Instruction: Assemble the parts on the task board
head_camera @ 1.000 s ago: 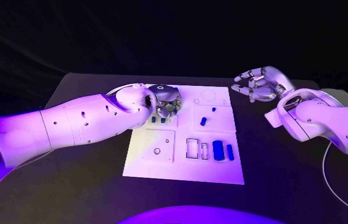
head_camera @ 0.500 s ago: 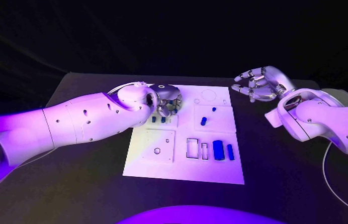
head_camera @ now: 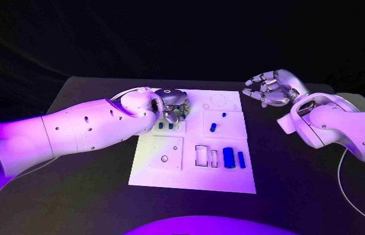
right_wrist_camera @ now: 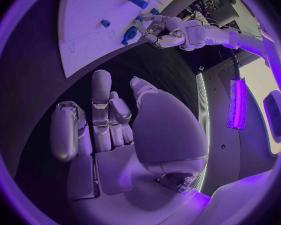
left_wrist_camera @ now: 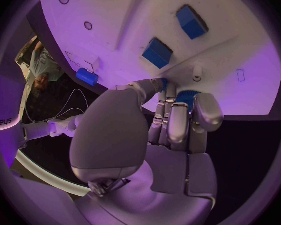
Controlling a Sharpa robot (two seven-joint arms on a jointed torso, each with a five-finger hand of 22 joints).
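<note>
A small blue part (left_wrist_camera: 185, 96) is being grasped by the left hand (head_camera: 175, 104) over the white task board (head_camera: 194, 172); the right hand (head_camera: 272, 89) is being kept released.

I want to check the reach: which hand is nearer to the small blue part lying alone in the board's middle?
Left. The left hand is over the task board, just beside the small blue part; the right hand hovers off the board's far right corner.

A smooth, matt white plastic look is shown by the task board (head_camera: 194, 177). The blue parts (head_camera: 229, 157) appear as smooth plastic. A matt black surface is seen on the bench (head_camera: 76, 193). Glossy, metallic silver is seen on the fingers (right_wrist_camera: 101, 92).
</note>
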